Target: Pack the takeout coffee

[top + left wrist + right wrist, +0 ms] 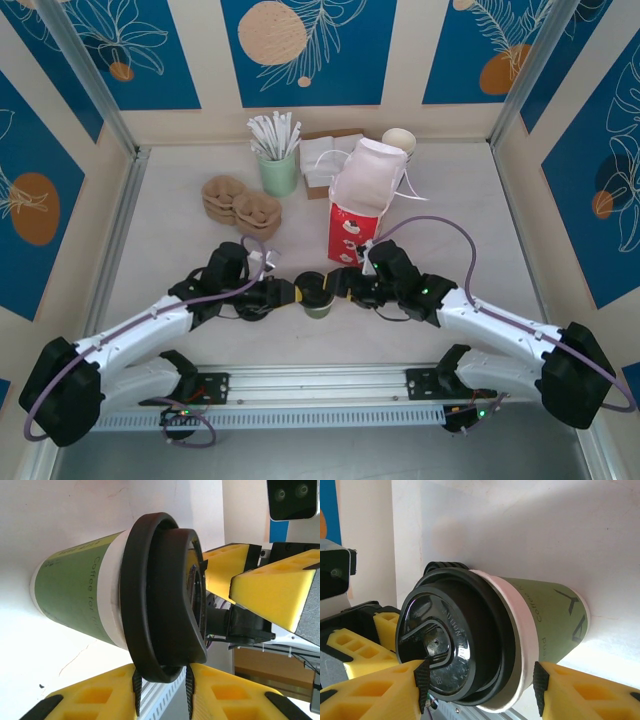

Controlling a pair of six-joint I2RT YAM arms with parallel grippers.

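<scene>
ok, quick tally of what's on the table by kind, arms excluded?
takeout coffee: 1
red-and-white paper bag: 1
mint cup of white sticks: 1
stacks of brown pulp cup carriers: 2
stack of lidless cream cups: 1
pile of white napkins: 1
stack of black lids: 1
Total: 8

Quick tally: one lidded coffee (317,297) near the middle, one red-and-white bag (358,200) just behind it, one stack of black lids by the left gripper. Far side: one green holder (278,175) stuffed with white sticks (272,132), too many to count, plus one stack of cream cups (398,141) and one pile of napkins (322,158). Two piles of brown trays: left pile (222,196), right pile (259,212). Two arms as well: left arm (140,330), right arm (500,325).
</scene>
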